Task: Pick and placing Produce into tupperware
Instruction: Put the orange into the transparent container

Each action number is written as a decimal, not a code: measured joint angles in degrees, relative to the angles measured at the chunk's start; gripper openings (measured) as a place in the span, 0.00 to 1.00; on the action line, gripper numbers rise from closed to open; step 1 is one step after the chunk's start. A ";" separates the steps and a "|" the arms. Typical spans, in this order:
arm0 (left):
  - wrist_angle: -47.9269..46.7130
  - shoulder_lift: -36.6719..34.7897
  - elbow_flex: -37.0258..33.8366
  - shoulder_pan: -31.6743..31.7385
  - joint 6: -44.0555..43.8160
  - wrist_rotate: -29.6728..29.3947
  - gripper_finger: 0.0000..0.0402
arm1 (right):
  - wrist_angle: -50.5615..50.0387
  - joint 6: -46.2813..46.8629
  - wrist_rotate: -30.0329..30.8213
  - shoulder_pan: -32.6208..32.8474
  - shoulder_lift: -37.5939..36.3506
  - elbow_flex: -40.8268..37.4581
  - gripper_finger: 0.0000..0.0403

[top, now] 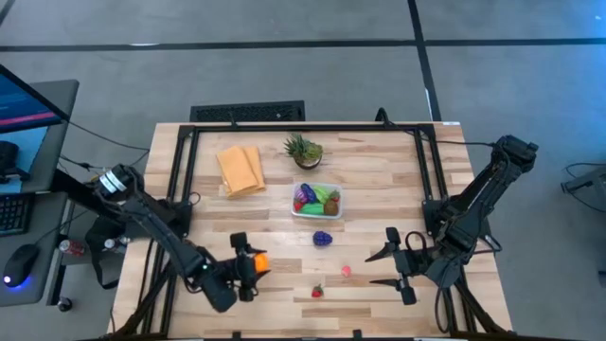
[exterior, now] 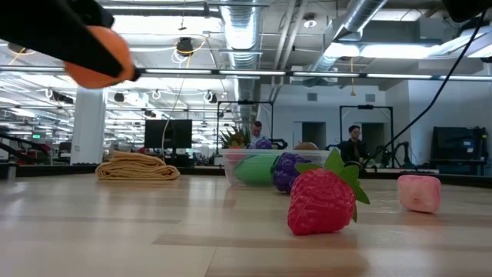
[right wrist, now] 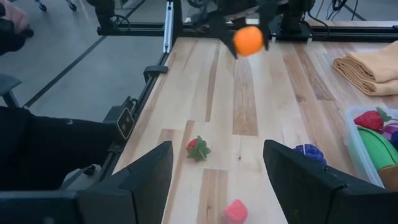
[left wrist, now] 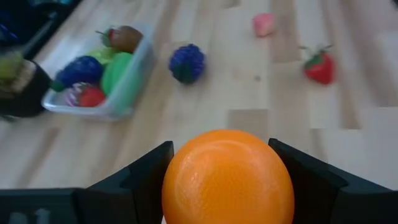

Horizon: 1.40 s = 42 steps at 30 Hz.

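Already several produce (top: 313, 198) inside tupperware (top: 335, 212)

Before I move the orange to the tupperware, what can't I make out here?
- Tupperware contents: far pieces overlap in the left wrist view, cut off in the right wrist view.
- Left claw: the orange hides its fingertips.
- Pink piece: too small to identify.
- Purple berry: partly behind the strawberry, low view.

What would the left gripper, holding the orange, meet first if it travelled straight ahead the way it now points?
Probably the purple berry. The left gripper, shut on the orange, is raised above the table, so it might pass over the berry; depth is unclear. The tupperware lies off to one side.
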 joint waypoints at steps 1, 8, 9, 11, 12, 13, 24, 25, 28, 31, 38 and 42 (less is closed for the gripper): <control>0.08 -0.02 0.00 0.99 1.18 0.01 0.59 | -0.04 -0.33 0.00 0.00 0.00 -0.02 0.61; 4.55 -0.02 0.00 8.44 13.42 2.26 0.59 | -0.01 -2.31 0.00 0.00 0.01 -0.01 0.61; 5.63 -0.02 0.00 9.42 15.67 2.81 0.59 | -0.02 -2.52 0.00 0.00 0.00 -0.02 0.61; 7.87 -0.02 0.00 11.53 19.81 4.07 0.59 | 0.00 -2.57 0.00 0.00 0.00 0.00 0.61; 8.86 -0.02 0.00 12.58 21.67 4.73 0.59 | 0.00 -2.59 0.00 0.00 0.00 -0.02 0.61; 9.88 -0.02 0.00 13.71 23.31 5.62 0.59 | -0.01 -2.62 0.00 0.00 0.00 0.00 0.61; 20.66 -0.02 0.00 26.27 38.31 18.54 0.59 | -1.29 -2.59 0.01 0.00 0.00 0.00 0.61; 21.35 -0.02 0.00 27.42 39.17 19.60 0.59 | -1.47 -2.60 0.01 0.00 0.00 -0.02 0.61; 23.44 -0.02 0.00 31.09 40.96 23.73 0.59 | -1.46 -2.57 0.00 0.00 0.00 -0.02 0.61; 25.44 -0.02 0.00 34.55 42.55 27.99 0.59 | -1.58 -2.57 0.00 0.00 0.00 -0.02 0.61; 28.22 -0.02 0.00 42.58 43.59 37.79 0.59 | -3.84 -0.58 0.02 0.00 0.01 -0.02 0.61; 30.74 0.00 0.00 46.11 43.94 44.53 0.59 | -4.24 -0.45 0.02 0.00 0.00 -0.02 0.61</control>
